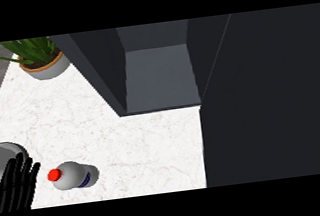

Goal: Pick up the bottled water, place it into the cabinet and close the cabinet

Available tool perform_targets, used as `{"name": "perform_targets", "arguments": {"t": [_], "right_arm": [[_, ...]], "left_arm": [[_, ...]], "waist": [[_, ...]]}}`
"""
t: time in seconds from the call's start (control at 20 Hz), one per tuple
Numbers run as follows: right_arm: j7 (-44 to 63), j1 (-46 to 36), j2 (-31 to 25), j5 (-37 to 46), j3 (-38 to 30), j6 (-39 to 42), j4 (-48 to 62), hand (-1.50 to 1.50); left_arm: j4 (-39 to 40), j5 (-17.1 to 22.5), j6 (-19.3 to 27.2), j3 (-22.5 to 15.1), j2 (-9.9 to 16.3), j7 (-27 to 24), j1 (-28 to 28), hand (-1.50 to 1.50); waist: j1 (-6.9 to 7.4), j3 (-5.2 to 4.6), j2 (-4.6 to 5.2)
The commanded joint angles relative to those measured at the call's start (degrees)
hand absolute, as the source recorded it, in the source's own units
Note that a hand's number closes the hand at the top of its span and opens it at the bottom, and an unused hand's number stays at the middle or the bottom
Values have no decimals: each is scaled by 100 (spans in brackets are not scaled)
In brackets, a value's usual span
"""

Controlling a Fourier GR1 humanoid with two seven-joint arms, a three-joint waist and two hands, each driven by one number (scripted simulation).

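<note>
The bottled water [74,175], red cap toward the view's left, stands on the white surface [137,143] just beside the left hand [16,185], whose fingers are straight and open, well apart from the open cabinet [157,72] beyond it.

Potted plant [40,58] at the far left corner, white marbled counter [137,143], grey floor beyond its left edge
</note>
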Motion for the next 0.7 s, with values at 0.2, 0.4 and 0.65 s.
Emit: {"name": "perform_targets", "arguments": {"t": [0.2,0.4,0.65], "right_arm": [[358,297,-63,-1164,-267,-58,-981,-150],[260,480,7,-1171,-168,17,-1033,-150],[153,717,-50,-1213,-218,165,-1100,-150]], "left_arm": [[1452,-64,-22,281,-148,-180,-867,-150],[2383,92,-296,483,-196,-606,-1206,-150],[3421,93,-436,602,-353,-1011,-1620,-150]], "waist": [[25,1,23],[0,-3,17],[-30,-6,17]]}}
